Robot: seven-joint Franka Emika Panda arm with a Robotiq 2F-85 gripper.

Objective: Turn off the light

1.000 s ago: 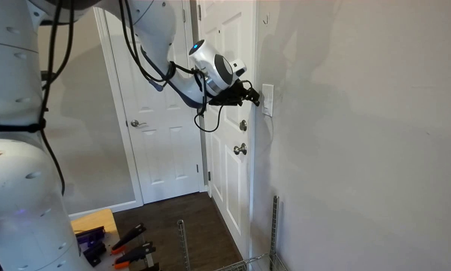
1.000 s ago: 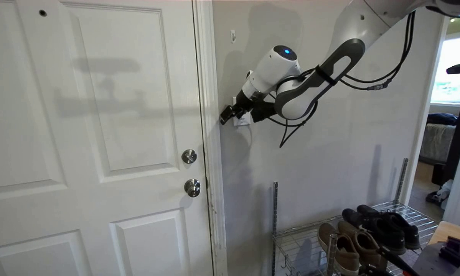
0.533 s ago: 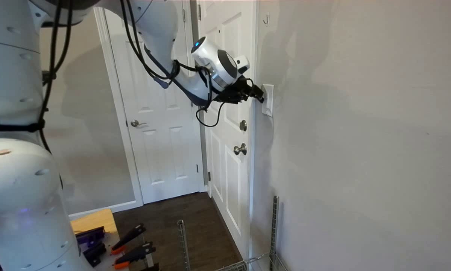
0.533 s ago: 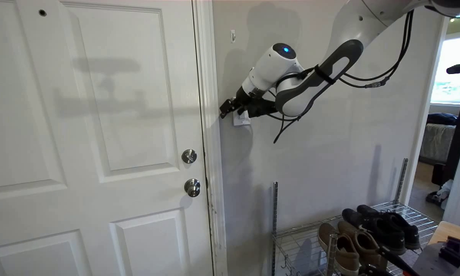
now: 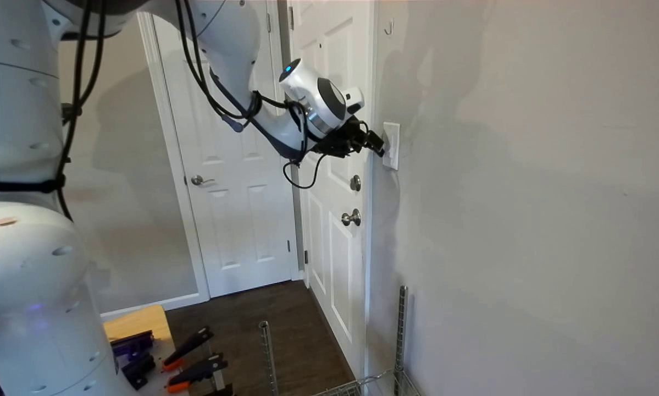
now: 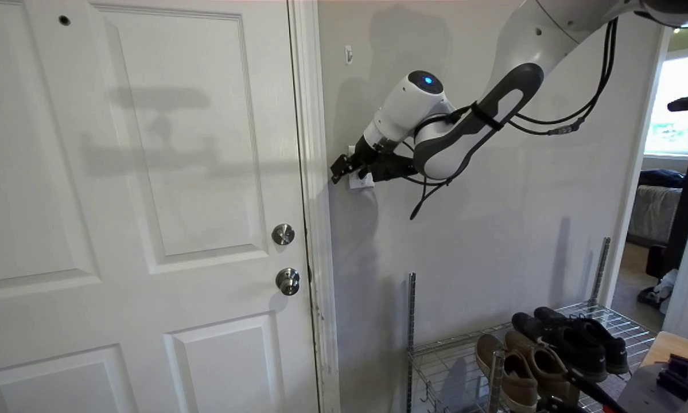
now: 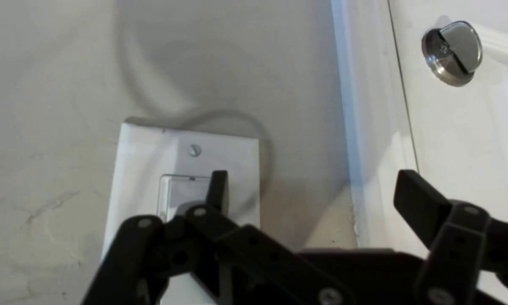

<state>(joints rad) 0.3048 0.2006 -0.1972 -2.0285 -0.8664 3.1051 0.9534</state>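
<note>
- The fingers stand wide apart and grip nothing.
- The gripper has one finger in front of the switch, hiding part of its rocker in the wrist view; the other finger shows against the door, off the switch altogether.
- The switch is on the wall, its long axis upright; the fingers spread across that axis, and only the finger farther from the door lines up with it.
- In an exterior view the fingers show at the switch's edge; touching or just apart, I cannot tell.
- The press, I judge, turns on this offset: from that finger, the rocker lies in toward the wall and slightly away from the door.
- The deadbolt is below the switch in both exterior views but above it in the wrist view, so that view is probably inverted and the bare rocker end is the lower one.
- Which end turns the light off cannot be read.
</note>
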